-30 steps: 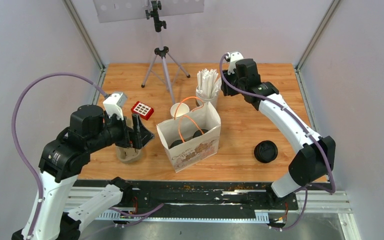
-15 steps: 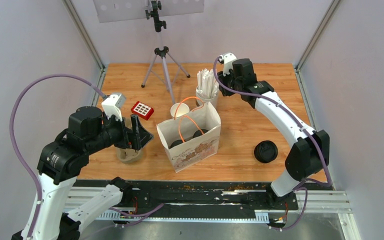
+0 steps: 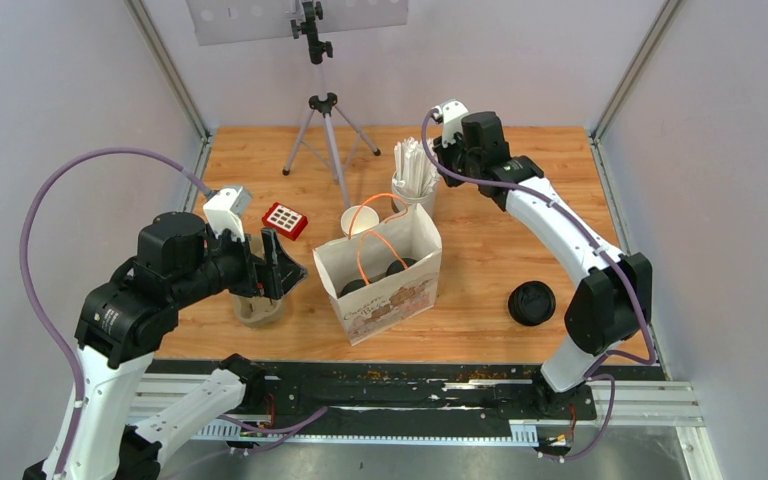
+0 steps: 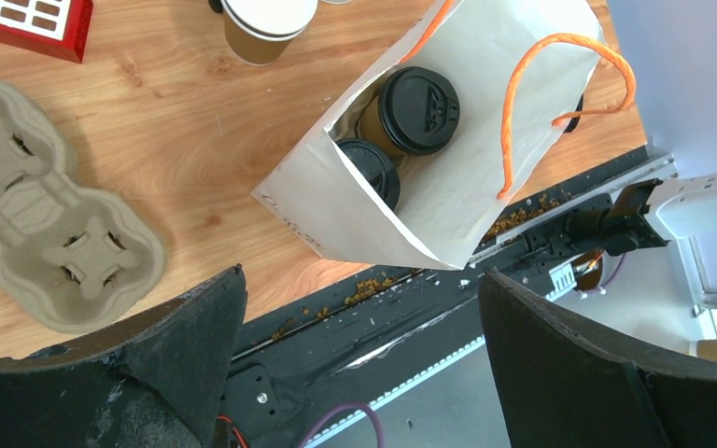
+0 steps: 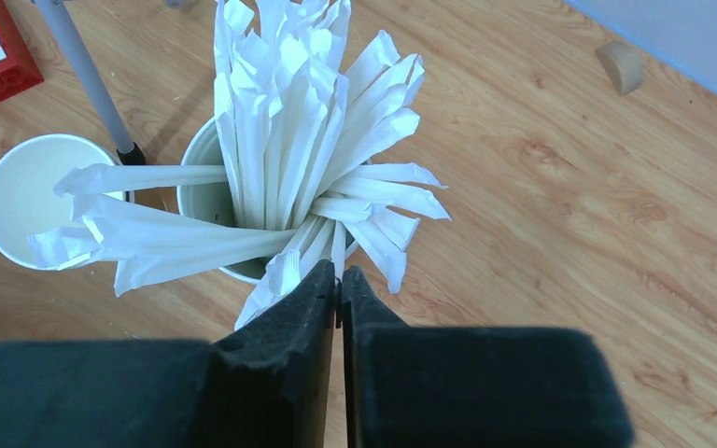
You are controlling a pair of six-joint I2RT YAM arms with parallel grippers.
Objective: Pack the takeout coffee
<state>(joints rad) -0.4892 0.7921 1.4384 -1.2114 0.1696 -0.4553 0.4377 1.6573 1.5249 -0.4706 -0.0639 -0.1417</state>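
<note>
Two takeout coffee cups, brown with black lids (image 4: 417, 110) (image 4: 372, 168), stand inside the white paper bag (image 3: 388, 296) with orange handles; from above they show as lids (image 3: 395, 268) (image 3: 353, 288). My left gripper (image 4: 362, 273) hangs wide open above the table's near edge, left of the bag, holding nothing. At the back, my right gripper (image 5: 339, 273) is shut on the outer end of one paper-wrapped straw (image 5: 338, 245) that leans out of the white straw cup (image 5: 196, 177). In the top view it (image 3: 440, 157) sits just right of the straws (image 3: 415, 165).
An unlidded paper cup (image 3: 360, 221) stands behind the bag, next to the straw cup. A pulp cup carrier (image 3: 258, 310) lies under my left arm, a red keypad (image 3: 284, 219) behind it. A pile of black lids (image 3: 531, 303) is at the right, a tripod (image 3: 325, 130) at the back.
My right arm has moved slightly left beside the straws and its jaws have closed on a straw's end. The left arm has stayed still.
</note>
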